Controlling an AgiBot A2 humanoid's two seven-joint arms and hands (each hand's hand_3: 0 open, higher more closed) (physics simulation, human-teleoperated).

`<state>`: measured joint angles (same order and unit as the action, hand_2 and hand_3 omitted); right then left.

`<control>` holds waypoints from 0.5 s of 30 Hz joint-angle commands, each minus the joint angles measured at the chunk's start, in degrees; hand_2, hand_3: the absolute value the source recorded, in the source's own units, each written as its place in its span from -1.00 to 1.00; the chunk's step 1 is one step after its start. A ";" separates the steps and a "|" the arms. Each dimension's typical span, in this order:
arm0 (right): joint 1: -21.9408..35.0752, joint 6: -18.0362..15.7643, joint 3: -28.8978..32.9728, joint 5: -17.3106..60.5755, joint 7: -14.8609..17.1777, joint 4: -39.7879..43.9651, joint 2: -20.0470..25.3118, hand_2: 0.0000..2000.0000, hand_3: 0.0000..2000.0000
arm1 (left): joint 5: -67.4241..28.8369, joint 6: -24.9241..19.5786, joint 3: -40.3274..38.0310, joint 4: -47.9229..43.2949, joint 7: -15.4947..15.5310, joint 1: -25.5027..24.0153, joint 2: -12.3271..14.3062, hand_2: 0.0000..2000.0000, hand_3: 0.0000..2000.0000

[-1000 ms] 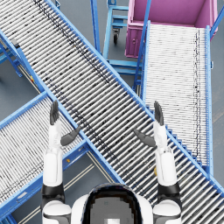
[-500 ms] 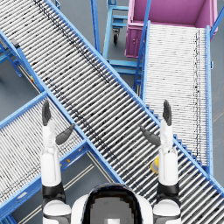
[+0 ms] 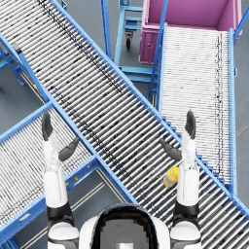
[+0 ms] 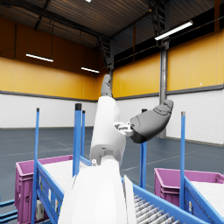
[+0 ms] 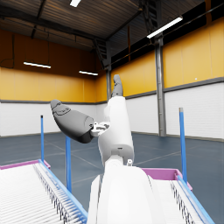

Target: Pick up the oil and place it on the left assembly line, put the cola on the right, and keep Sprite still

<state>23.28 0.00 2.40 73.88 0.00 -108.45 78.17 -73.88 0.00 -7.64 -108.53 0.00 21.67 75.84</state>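
Note:
A small yellow bottle [image 3: 170, 177], oil by its colour, lies on the rollers of the central diagonal conveyor [image 3: 97, 102], beside my right forearm. No cola or Sprite shows in any view. My left hand [image 3: 52, 141] is raised over the left conveyor's edge, fingers up and thumb spread, holding nothing. My right hand [image 3: 184, 140] is raised the same way above the central conveyor's right rail, empty, just beyond the bottle. The wrist views show each hand, the left [image 4: 131, 118] and the right [image 5: 100, 120], pointing at the hall ceiling.
The left conveyor [image 3: 19, 165] runs off the lower left. The right conveyor [image 3: 194, 87] leads away to a pink bin [image 3: 194, 14]. Blue rails and posts edge all the lines. Pink bins [image 4: 26, 183] also stand below in the left wrist view.
Both arms have spread outward and the hands have lifted. The yellow bottle, mostly hidden one second ago, now shows beside my right forearm.

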 commanded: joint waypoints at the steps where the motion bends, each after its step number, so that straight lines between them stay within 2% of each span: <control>1: 0.80 0.00 0.15 0.00 0.00 -0.15 0.05 -1.00 -1.00 | 0.00 0.00 0.04 -0.03 0.00 0.08 0.03 -1.00 -1.00; 15: 1.36 0.00 1.03 0.00 0.00 0.14 0.79 -1.00 -1.00 | 0.00 0.00 0.22 -0.87 0.00 0.32 0.58 -1.00 -1.00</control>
<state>24.08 0.00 3.39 73.88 0.00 -108.14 79.05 -73.87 0.00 -7.43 -109.48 0.00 21.95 76.46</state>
